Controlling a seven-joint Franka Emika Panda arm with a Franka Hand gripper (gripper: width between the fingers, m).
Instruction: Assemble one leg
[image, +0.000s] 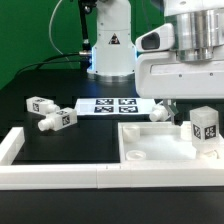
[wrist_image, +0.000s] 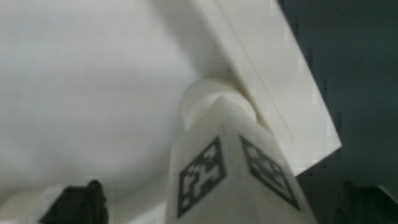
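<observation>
One leg (image: 205, 128) stands upright on the white tabletop (image: 150, 150) near the exterior view's right, its tagged blocky end up. My gripper (image: 198, 110) hangs right at its top, under the big white hand. In the wrist view the same leg (wrist_image: 228, 165) fills the middle, its round end resting against the tabletop (wrist_image: 89, 90). The gripper (wrist_image: 217, 208) straddles the leg. Its dark fingers (wrist_image: 80, 203) stand clear of the leg on both sides, so it is open. The tabletop's rim (wrist_image: 267, 70) runs beside the leg.
Another leg (image: 160, 113) lies at the tabletop's far edge. Two more legs (image: 40, 105) (image: 58, 120) lie on the black table at the left. The marker board (image: 108, 105) lies to the right of them. A low white wall (image: 50, 176) runs along the front and left.
</observation>
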